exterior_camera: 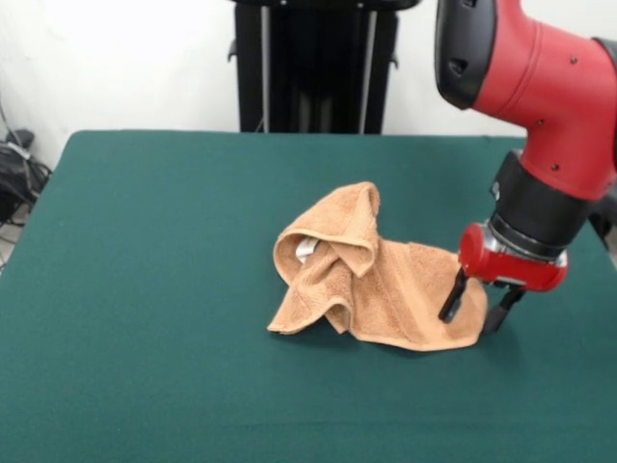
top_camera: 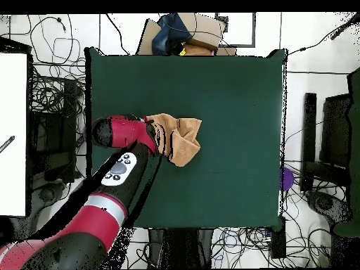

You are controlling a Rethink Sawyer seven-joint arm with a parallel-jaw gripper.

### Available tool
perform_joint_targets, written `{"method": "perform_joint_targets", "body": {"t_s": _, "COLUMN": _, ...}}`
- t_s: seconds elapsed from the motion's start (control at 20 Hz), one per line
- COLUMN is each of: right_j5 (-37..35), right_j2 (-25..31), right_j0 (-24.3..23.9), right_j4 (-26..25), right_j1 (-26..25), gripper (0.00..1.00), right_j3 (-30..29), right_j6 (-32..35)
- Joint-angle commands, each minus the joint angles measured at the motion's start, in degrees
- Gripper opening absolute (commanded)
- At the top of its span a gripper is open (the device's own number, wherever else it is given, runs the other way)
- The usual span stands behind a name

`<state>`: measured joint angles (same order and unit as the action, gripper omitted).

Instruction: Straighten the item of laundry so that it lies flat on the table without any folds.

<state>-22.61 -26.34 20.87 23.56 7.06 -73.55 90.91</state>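
Observation:
The tan terry towel lies crumpled on the dark green table, right of its middle. The towel's left part is bunched up into a raised fold, with a bit of white label showing inside it. Its right part lies flatter. My gripper is down at the towel's right corner and open. One finger rests on the cloth and the other stands just off its edge. In the overhead view the towel lies slightly left of the table's middle, and the red arm covers the gripper.
The robot's black pedestal stands behind the table's far edge. Cables lie off the table's left side. In the overhead view a cardboard box sits past the top edge and a white panel stands at the left.

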Motion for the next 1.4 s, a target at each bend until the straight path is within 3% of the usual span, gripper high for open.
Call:
{"method": "perform_joint_targets", "body": {"t_s": 0.05, "right_j5": -5.1, "right_j2": 4.3, "right_j0": -0.2, "right_j4": 1.4, "right_j1": -1.5, "gripper": 1.0, "right_j3": -1.9, "right_j6": 14.9}}
{"method": "perform_joint_targets", "body": {"t_s": 1.4, "right_j5": -2.6, "right_j2": 4.7, "right_j0": 0.1, "right_j4": 1.7, "right_j1": -1.8, "gripper": 1.0, "right_j3": -2.0, "right_j6": 15.2}}
